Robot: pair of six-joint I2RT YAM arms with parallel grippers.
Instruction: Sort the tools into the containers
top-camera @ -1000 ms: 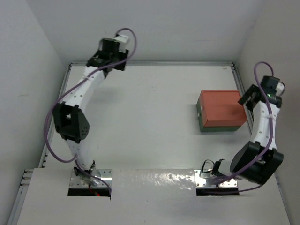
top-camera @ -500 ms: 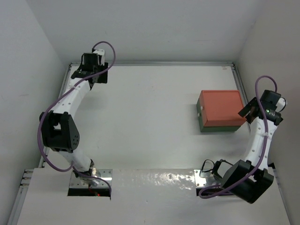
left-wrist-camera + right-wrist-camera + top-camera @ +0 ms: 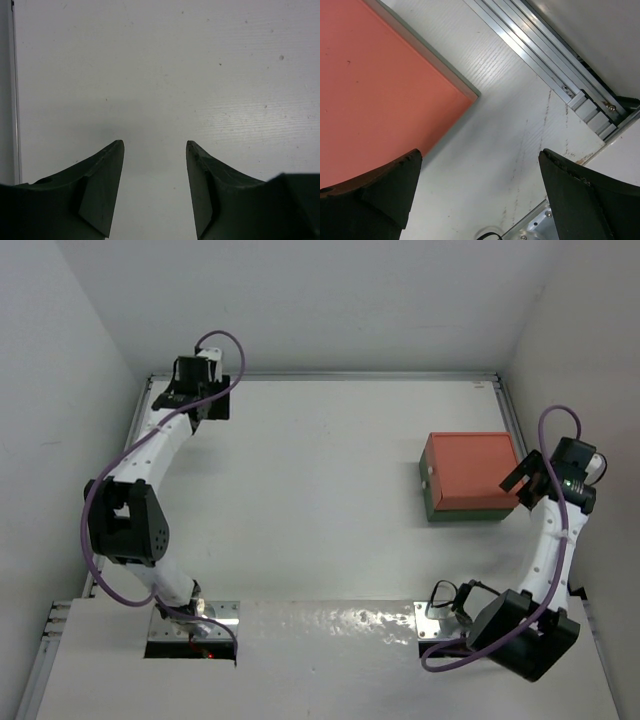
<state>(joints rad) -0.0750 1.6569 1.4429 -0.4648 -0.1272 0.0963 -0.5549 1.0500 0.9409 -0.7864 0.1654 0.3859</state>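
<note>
Top external view: stacked trays, two released grippers

Orange-red tray [image 3: 470, 470] sits on the dark green tray [image 3: 470, 513] at the right side of the table [image 3: 320, 500]. Right gripper [image 3: 521, 476] hovers just beside the stack's right edge — jaws wide, grasping nothing. Left gripper [image 3: 155, 150], at the far-left corner, jaws parted, nothing between them.

The top external view looks down from above and behind the arm bases and takes in the whole counter [image 3: 320, 500], from far off. The left wrist camera sits just behind the left tool [image 3: 154, 145] and faces down its fingers at bare counter close below, with the counter's edge rail [image 3: 14, 100] left of the tool. The right wrist camera looks past the right tool [image 3: 480, 155], equally near, with the orange-red tray [image 3: 380, 90] left of that tool and a side rail [image 3: 545, 65] ahead. That tray corner and side rail also show in the overhead view.
</note>
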